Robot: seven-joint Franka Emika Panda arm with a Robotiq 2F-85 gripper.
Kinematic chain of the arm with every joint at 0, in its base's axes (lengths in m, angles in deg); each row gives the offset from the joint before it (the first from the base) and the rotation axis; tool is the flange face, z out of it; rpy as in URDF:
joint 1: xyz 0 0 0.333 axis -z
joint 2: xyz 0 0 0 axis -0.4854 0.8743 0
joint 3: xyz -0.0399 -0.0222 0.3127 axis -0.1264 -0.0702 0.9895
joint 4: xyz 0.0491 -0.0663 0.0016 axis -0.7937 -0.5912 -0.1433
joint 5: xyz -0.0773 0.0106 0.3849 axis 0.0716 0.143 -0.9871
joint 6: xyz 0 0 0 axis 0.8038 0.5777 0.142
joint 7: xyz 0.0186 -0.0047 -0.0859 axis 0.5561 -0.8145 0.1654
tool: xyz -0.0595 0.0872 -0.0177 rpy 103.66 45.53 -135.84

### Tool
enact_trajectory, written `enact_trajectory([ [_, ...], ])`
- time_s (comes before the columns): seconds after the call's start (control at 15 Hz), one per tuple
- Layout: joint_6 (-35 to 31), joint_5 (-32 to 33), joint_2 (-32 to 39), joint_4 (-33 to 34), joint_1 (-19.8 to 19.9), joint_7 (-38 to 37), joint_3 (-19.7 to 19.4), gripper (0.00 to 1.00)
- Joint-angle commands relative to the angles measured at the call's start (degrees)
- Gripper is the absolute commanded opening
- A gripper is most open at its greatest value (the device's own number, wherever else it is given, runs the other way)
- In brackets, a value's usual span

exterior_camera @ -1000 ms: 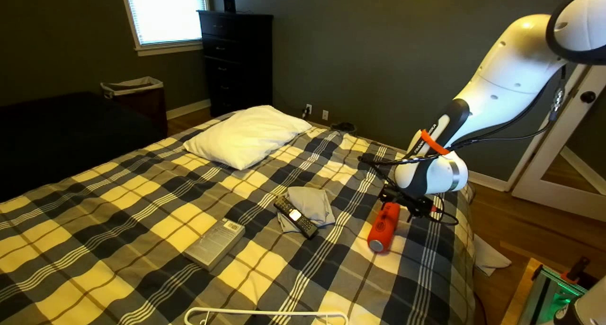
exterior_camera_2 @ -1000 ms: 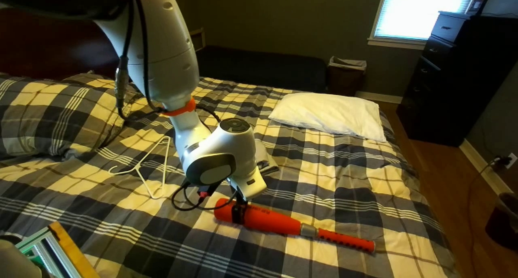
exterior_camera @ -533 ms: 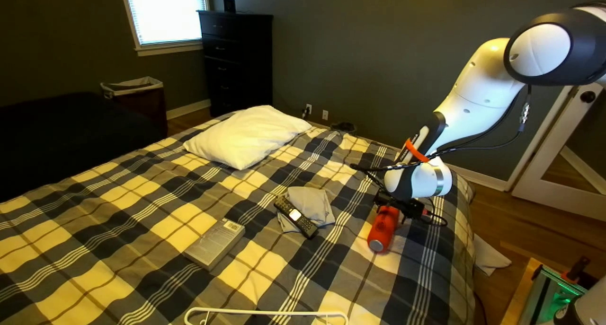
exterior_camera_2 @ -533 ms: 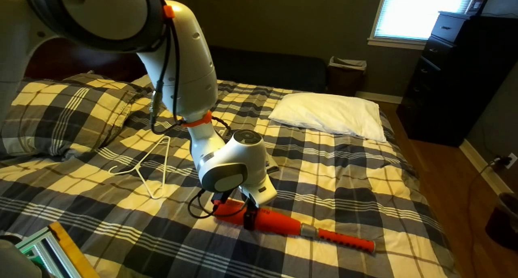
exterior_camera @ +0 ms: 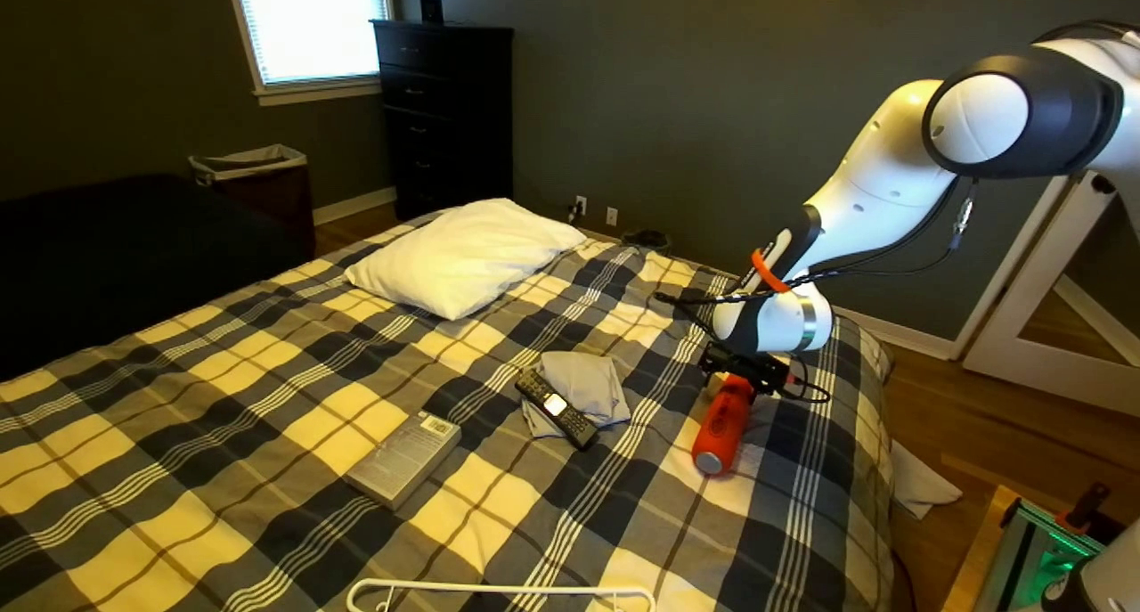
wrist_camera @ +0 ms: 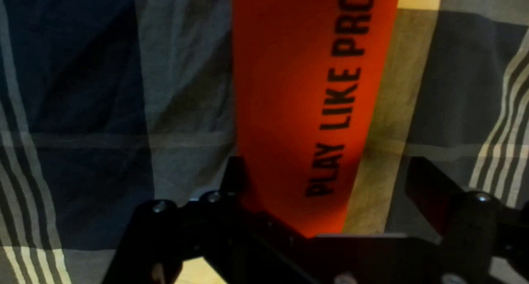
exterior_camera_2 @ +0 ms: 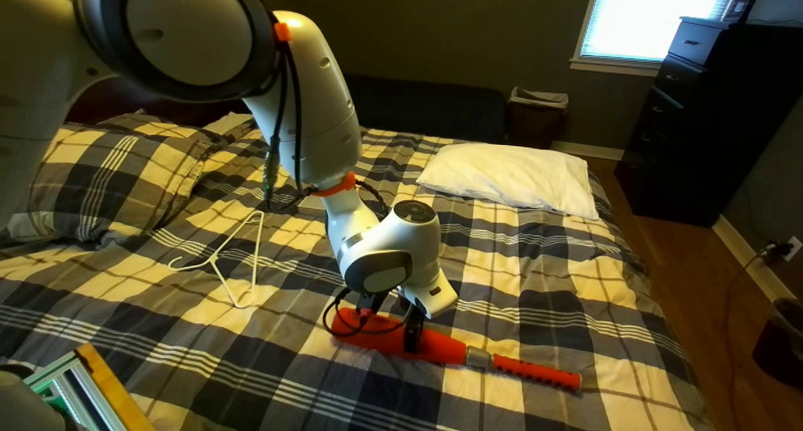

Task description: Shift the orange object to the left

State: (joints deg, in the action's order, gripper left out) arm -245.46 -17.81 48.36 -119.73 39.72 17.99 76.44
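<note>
Plainly, across the bed [exterior_camera: 223, 443] in an exterior view, a box [exterior_camera: 405, 460] lay flat left of the lower middle, well apart from the work. A pillow [exterior_camera: 463, 256] sat a little left of centre and above it, and a hanger [exterior_camera: 500, 586] ran off the bottom edge. Just below the centre a remote [exterior_camera: 557, 407] lay slantwise on a cloth [exterior_camera: 595, 380], which probably cushioned it. Right of these lay the bat [exterior_camera: 720, 429], red-orange, its fat end [exterior_camera: 709, 462] towards the bottom edge; the soft bed likely kept it from rolling. At the upper end of what showed of it hung the claw [wrist_camera: 328, 172]. In the wrist view its fingers [wrist_camera: 433, 189] stood wide apart, astride the bat, with a strip of bed showing between it and the finger at the right of the frame, so the claw held nothing. Whether the finger at the left touched the bat or sat just beside it, I could not tell. That straddle suited a squeeze across the width, I judged, and the spot, between fat end and handle [exterior_camera_2: 536, 371], was likely chosen close to the point of balance. Whose left the task meant was unclear; if it lay towards the remote, the bat would have to stop short of it.
</note>
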Motion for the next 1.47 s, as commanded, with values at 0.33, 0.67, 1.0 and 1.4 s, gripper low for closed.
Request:
enact_trajectory([
  [0.33,4.5,-2.5,6.6,5.7,-0.7,1.8,-1.7,0.66],
  [0.67,5.0,-3.3,2.3,3.2,-2.5,0.8,-2.4,0.31],
  [1.0,6.6,-0.6,-8.3,-4.3,-4.4,7.4,-1.0,0.2],
  [1.4,4.2,2.6,-24.1,-19.1,-12.2,14.0,1.4,0.19],
])
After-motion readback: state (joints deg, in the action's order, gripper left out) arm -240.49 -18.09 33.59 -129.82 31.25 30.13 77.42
